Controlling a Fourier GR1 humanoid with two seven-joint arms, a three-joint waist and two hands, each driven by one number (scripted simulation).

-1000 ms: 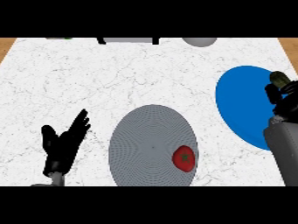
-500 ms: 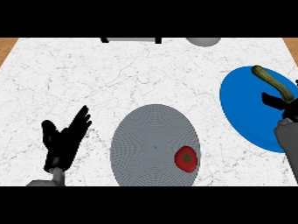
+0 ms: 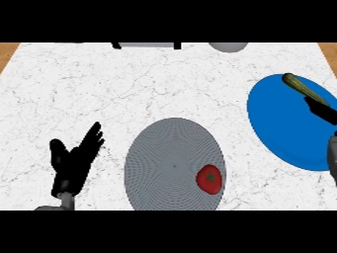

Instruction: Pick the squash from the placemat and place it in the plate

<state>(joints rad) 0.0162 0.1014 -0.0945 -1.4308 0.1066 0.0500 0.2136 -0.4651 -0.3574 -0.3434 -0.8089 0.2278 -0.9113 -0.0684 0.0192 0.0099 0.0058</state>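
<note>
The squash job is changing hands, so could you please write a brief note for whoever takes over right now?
Left hand: open, resting at the lower left, holding nothing.
Right hand: at the near end of the squash, over the plate; I cannot tell whether it grips.
Squash: appears to lie on the blue plate, by its far rim.
Placemat: only a tomato sits on it.
Done: squash is off the placemat and at the plate.
Left: confirm release, then draw the right hand clear.
</note>
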